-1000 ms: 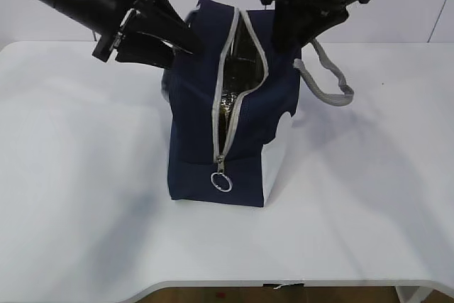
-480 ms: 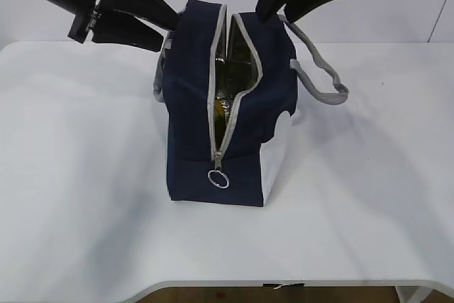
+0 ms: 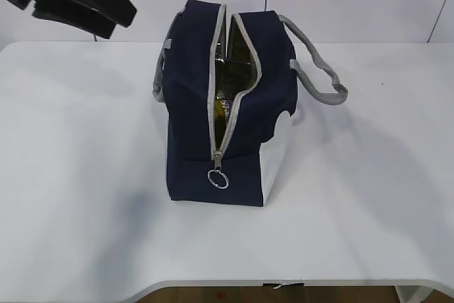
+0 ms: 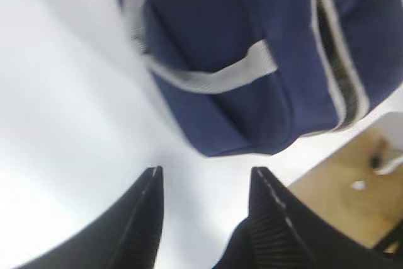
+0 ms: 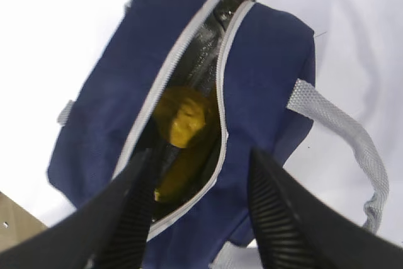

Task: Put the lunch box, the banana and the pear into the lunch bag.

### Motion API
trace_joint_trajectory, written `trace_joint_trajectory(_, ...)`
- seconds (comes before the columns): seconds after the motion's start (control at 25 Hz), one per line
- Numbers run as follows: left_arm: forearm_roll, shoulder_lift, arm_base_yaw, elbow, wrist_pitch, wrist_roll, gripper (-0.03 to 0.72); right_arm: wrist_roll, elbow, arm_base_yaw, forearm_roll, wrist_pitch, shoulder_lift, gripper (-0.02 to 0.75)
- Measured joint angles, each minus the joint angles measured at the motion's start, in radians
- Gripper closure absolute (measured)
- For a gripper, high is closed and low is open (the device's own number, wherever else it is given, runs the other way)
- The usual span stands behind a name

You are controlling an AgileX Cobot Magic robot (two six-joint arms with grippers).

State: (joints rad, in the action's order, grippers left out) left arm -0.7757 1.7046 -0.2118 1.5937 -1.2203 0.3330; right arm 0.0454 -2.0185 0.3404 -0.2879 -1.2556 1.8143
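We see a white surface [image 3: 85, 196] with a rounded front edge, set against a pale wall; in the left wrist view a strip of wooden floor [image 4: 352, 193] shows beyond the surface's edge.

The lunch bag [image 3: 198, 104] stands upright near the middle of the surface, navy blue with a white lower panel on its right side. Its grey zipper [image 3: 220, 97] runs down the end facing us and gapes at the top, with the ring pull [image 3: 218, 179] hanging low. One grey handle [image 3: 319, 69] loops out to the right, the other lies against the left side. Through the opening the right wrist view shows the silvery lining and the yellow-orange pear [image 5: 186, 116] inside the bag, with a further yellow shape below it that we take for the banana [image 5: 179, 174]. We cannot make out the lunch box.

The left claw [image 4: 204, 181] hangs over the surface beside the bag, jaws apart and empty. The right claw [image 5: 198, 162] hangs above the bag's opening, jaws likewise spread with nothing between them.

Compared with a second ago, both arms have lifted away from the bag: the left one has drawn off to the upper left corner, the right one almost out of the top edge, and the bag has settled more upright.
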Motion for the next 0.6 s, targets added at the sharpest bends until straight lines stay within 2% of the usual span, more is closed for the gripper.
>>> trace_joint_trajectory(0.2,0.264,-0.086,-0.020,0.000,-0.008,-0.070,0.344,-0.008,0.090,0.000,-0.015,0.000,-0.108,0.346)
trace_joint_trajectory(0.32,0.376,-0.137,-0.044,0.000,-0.015,-0.115,0.361,-0.008,0.146,0.000,-0.022,-0.002,-0.169,0.346)
trace_joint_trajectory(0.48,0.481,-0.216,-0.067,-0.014,-0.023,-0.153,0.370,-0.010,0.153,0.000,-0.024,-0.004,-0.208,0.346)
trace_joint_trajectory(0.6,0.510,-0.277,-0.069,-0.046,-0.025,-0.169,0.373,-0.010,0.155,0.000,-0.024,-0.004,-0.210,0.346)
